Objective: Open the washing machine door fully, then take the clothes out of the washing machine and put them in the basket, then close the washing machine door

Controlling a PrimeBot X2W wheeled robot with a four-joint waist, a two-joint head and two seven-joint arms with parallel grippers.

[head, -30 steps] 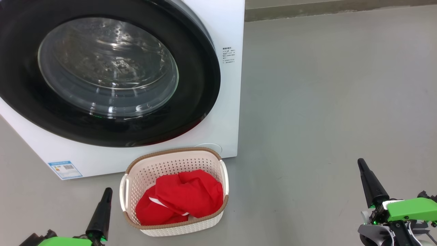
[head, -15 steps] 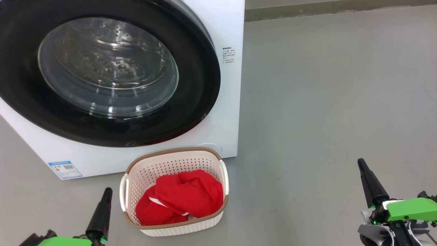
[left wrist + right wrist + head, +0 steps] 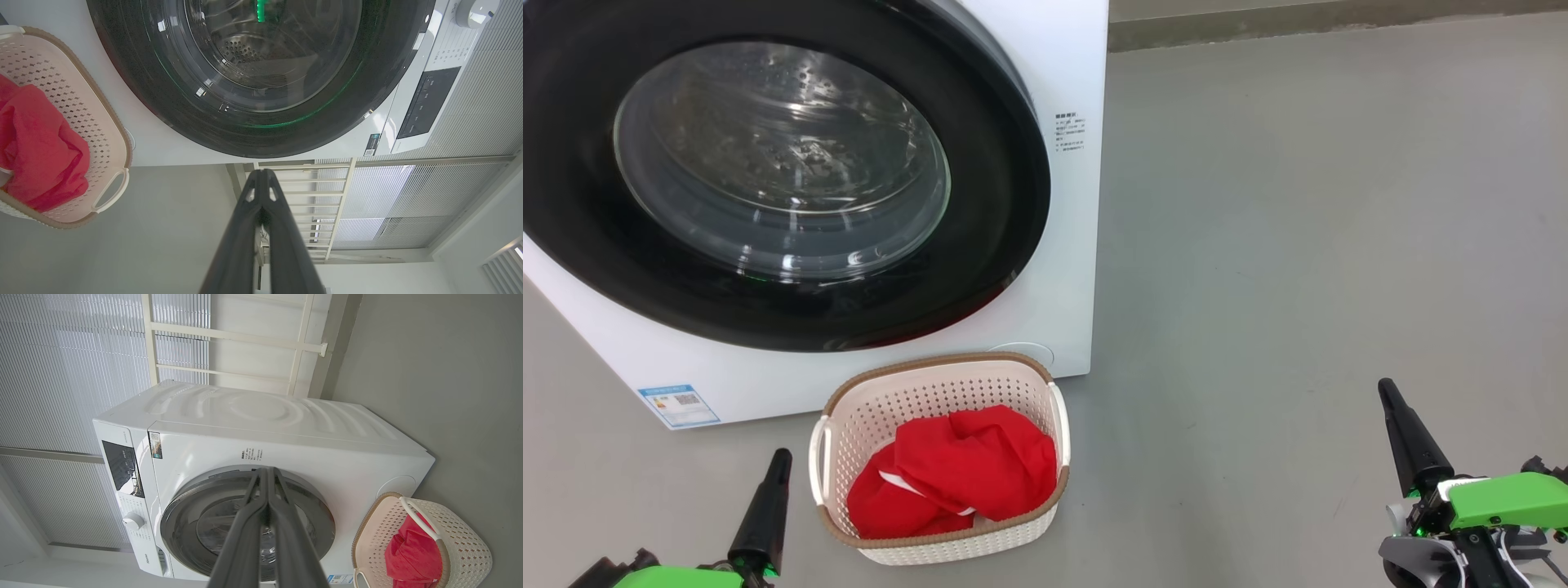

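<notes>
While the left gripper and right gripper sit closed, empty, the basket of clothes lies between, nearer the left

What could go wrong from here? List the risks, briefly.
The door looks shut, but whether it latched cannot be told; it might swing open.
The basket stands close before the washing machine; rolling forward could knock it over and spill the clothes.

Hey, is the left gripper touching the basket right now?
Apart. The head view shows a strip of grey floor between the shut left gripper and the near side handle of the basket.
</notes>
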